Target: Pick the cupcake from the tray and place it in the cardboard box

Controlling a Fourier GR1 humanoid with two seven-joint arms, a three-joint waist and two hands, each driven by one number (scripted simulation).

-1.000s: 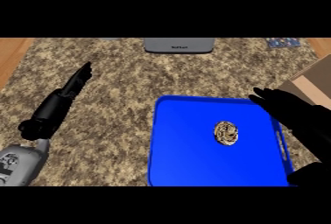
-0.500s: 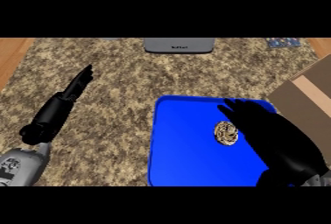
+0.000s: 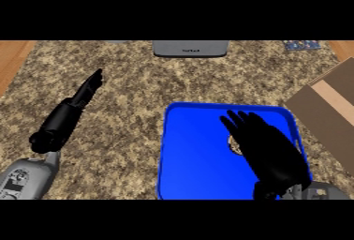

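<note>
Cupcake [image 3: 233,143]: lying on the blue tray, right of the tray's middle. Only a pale sliver of its left edge is showing beside the dark hand covering it; its shape and topping cannot be made out.

Right hand [image 3: 271,151]: black, hovering over the cupcake with fingers [image 3: 237,121] spread and straight, pointing toward the tray's far edge. Whether the palm is touching the cupcake cannot be told.

Tray [image 3: 197,154]: bright blue, rectangular with rounded corners and a raised rim, sitting on the worktop at centre-right, its near edge running out of view.

Cardboard box [image 3: 330,110]: brown, with a lighter strip of tape across it, standing just beside the tray's right side and partly cut off by the view's edge.

Left hand [image 3: 81,96]: black, on a grey forearm, resting well apart from the tray at the view's left, fingers straight and held together, pointing away.

Worktop [image 3: 131,79]: speckled brown and tan stone, with wooden strips showing at both far corners.

Grey appliance [image 3: 190,48]: sitting at the far edge, centre.

Small blue patterned item [image 3: 302,45]: lying at the far right; too small to identify.
</note>
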